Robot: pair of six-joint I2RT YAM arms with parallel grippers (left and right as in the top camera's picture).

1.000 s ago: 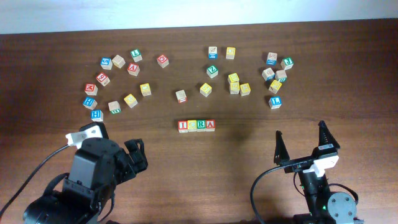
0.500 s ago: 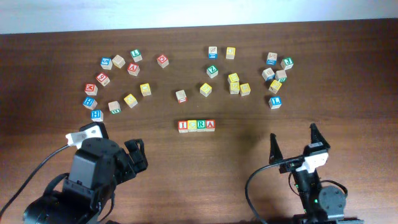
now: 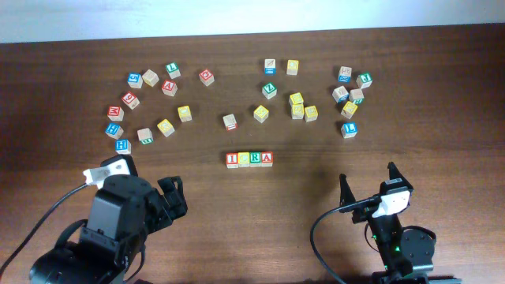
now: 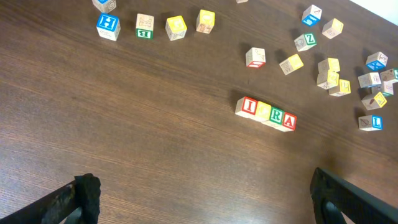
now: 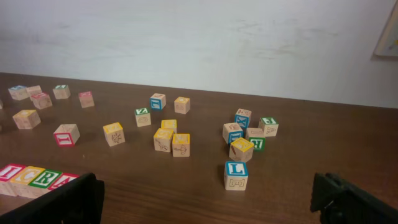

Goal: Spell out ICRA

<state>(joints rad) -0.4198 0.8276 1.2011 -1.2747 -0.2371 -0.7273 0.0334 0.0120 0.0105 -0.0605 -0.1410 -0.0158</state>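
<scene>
ICRA row (image 3: 249, 158) lies ahead of both arms and between them, long axis left-to-right, blocks touching. Left claw (image 4: 204, 190) and right claw (image 3: 368, 177) are both spread wide and empty. Left is slightly nearer. Looks spelled; you shouldn't need another grab.

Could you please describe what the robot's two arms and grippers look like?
Both arms are black. The left arm is bulky, with a white block at its wrist and a black cable. The right arm is slimmer, with a white clip, a looping cable and a green light. The right gripper has pointed black fingers.
</scene>
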